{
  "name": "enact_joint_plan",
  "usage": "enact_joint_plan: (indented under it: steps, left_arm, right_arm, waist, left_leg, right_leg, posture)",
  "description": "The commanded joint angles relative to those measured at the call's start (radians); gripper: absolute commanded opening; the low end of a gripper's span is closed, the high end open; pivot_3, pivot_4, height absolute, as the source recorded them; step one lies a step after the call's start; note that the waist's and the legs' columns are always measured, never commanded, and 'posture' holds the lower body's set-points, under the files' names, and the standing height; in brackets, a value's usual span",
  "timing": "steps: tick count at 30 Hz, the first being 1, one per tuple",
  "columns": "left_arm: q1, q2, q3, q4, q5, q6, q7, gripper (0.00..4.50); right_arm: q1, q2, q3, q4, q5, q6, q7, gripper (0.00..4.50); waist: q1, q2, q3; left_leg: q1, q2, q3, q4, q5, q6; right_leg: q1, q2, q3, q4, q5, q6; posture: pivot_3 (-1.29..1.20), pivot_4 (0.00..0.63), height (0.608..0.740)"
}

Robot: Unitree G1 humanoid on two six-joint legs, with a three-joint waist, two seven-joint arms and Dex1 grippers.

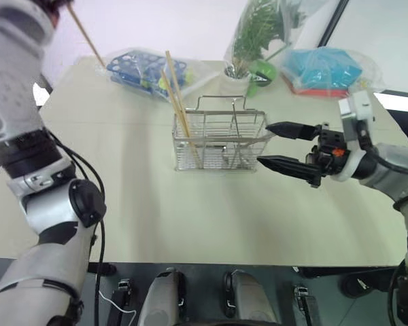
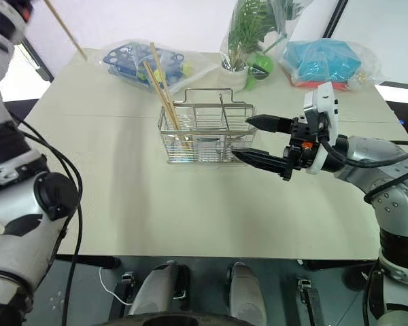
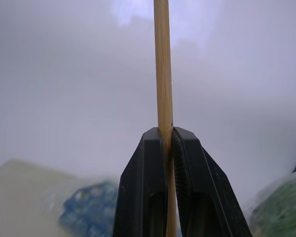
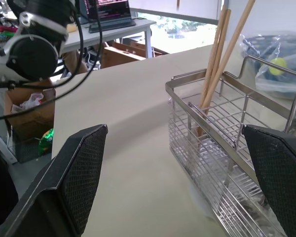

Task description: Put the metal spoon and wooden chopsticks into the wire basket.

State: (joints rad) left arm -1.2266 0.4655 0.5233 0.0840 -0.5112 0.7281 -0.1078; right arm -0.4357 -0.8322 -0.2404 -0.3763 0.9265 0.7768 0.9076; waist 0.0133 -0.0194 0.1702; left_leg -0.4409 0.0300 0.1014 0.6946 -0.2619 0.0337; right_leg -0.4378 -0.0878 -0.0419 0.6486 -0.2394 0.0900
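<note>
Left gripper (image 3: 170,148) is clamped on one wooden chopstick (image 3: 163,74); right gripper (image 1: 275,144), spread wide and empty, is at the right end of the wire basket (image 1: 221,141). Lower the chopstick vertically, tip first, beside the chopsticks already standing inside.

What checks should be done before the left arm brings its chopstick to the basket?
1. Left gripper shut on the chopstick: ok.
2. Wire basket upright on the table: ok.
3. Chopsticks already in the basket lean in its left end, leaving room beside them: ok.
4. Right gripper open at the basket's right end, but whether it touches: cannot tell.
5. Metal spoon already inside the basket: cannot tell.
</note>
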Motion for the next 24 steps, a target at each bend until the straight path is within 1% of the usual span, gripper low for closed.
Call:
enact_joint_plan:
  steps: [1,4,9,14,20,24]
  left_arm:
    - [-0.046,-0.043,-0.009,-0.101,-0.119,0.017,-0.016,0.02]
    - [-0.031,-0.115,-0.017,-0.15,-0.199,0.055,0.009,0.02]
    - [0.065,-0.192,-0.082,-0.168,-0.218,0.043,0.0,0.02]
    - [0.138,-0.227,-0.148,-0.14,-0.2,-0.001,-0.039,0.02]
    - [0.201,-0.267,-0.222,-0.155,-0.187,-0.022,-0.058,0.02]
    - [0.255,-0.273,-0.288,-0.159,-0.134,-0.058,-0.078,0.02]
  right_arm:
    - [-0.04,-0.003,-0.013,0.016,0.009,0.0,-0.003,4.5]
    - [-0.051,-0.008,-0.01,0.017,0.01,0.007,-0.002,4.5]
    - [-0.057,0.002,-0.015,0.013,0.02,0.023,-0.024,4.5]
    - [-0.043,-0.005,-0.031,-0.005,0.031,0.035,-0.036,4.5]
    - [-0.037,-0.004,-0.067,-0.009,0.061,0.052,-0.08,4.5]
    - [-0.024,-0.006,-0.078,-0.021,0.064,0.055,-0.097,4.5]
  waist:
    - [0.0,0.0,0.0]
    - [0.001,0.0,0.0]
    - [-0.001,0.0,0.0]
    - [-0.001,0.0,0.0]
    - [0.001,0.0,0.0]
    - [0.0,0.0,0.0]
  left_leg:
    - [0.0,0.0,0.0,0.0,0.0,0.0]
    - [0.001,0.0,-0.001,0.001,0.0,0.0]
    - [0.002,0.0,0.0,0.001,0.0,0.0]
    - [0.002,0.0,0.0,0.001,0.0,0.0]
    - [0.002,0.0,-0.001,0.001,-0.001,0.001]
    - [0.002,0.0,-0.001,0.001,-0.001,0.001]
  right_leg:
    - [0.0,0.0,0.0,0.0,0.0,0.0]
    - [0.002,0.0,0.0,0.0,0.0,0.0]
    - [0.003,0.001,0.0,0.0,0.0,0.0]
    - [0.002,0.002,0.0,0.0,0.0,0.0]
    - [0.003,0.001,0.0,-0.001,0.0,0.0]
    - [0.003,0.001,0.0,-0.001,0.0,0.0]
  posture:
    - [0.0,0.15,0.72]
    - [0.0,0.15,0.72]
    - [0.0,0.15,0.72]
    - [0.0,0.15,0.72]
    - [0.0,0.15,0.72]
    - [0.0,0.15,0.72]
